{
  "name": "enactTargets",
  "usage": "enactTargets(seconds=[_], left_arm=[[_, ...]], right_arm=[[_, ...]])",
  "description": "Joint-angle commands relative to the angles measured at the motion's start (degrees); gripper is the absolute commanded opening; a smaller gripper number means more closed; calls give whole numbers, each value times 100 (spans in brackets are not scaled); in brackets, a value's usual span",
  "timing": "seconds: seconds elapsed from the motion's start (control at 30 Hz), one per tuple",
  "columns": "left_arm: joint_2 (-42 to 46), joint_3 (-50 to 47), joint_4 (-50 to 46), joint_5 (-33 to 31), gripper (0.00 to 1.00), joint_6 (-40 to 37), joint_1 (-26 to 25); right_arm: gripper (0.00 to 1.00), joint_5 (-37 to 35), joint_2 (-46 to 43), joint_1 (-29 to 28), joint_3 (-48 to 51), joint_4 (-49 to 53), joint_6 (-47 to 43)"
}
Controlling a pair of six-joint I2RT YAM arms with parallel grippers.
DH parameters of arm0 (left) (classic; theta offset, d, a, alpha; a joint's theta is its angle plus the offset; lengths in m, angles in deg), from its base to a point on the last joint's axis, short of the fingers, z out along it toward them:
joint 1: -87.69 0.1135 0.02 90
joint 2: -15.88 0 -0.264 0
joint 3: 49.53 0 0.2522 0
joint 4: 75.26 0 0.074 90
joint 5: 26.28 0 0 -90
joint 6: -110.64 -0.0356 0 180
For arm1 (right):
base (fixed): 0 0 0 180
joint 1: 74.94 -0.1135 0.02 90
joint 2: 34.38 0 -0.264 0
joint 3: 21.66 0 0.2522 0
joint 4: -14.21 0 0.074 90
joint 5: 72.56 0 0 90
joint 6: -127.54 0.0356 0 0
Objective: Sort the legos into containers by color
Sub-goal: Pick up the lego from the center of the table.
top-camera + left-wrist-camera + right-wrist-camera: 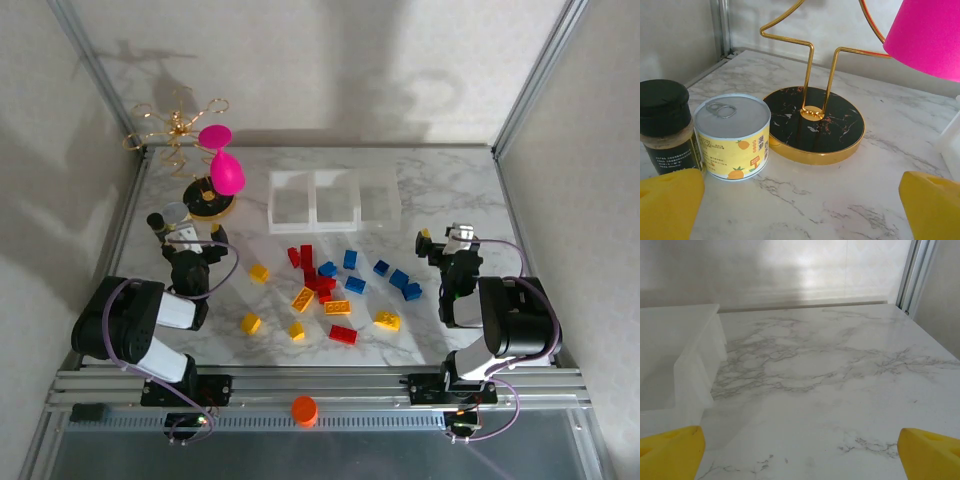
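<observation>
Since my left pincer [800, 212] and right pincer [801, 452] both gape empty, I'd centre the right squarely over one blue lego [381, 267] near the containers [314, 198] before closing.

A white marbled worktop [450, 190] carries three clear joined bins [335, 197] in a row near its back. Red, blue and yellow bricks [330, 283] lie scattered across the middle, apart from the bins. At back left stand a black, gold-rimmed round base [210, 205], a tin can [176, 213] and, touching it, a dark-capped jar [157, 222].
</observation>
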Motion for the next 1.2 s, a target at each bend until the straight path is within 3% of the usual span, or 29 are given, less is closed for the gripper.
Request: enactTargets(seconds=[0.0, 1.0, 1.17], left_arm=[[-67, 111, 180, 76, 99, -60, 48], [-50, 89, 204, 116, 99, -51, 73], [500, 404, -890, 56, 100, -148, -29]], right_arm=[[99, -77, 51, 32, -110, -217, 55], [99, 91, -58, 36, -186, -9, -5], [99, -36, -684, 32, -441, 851, 49]])
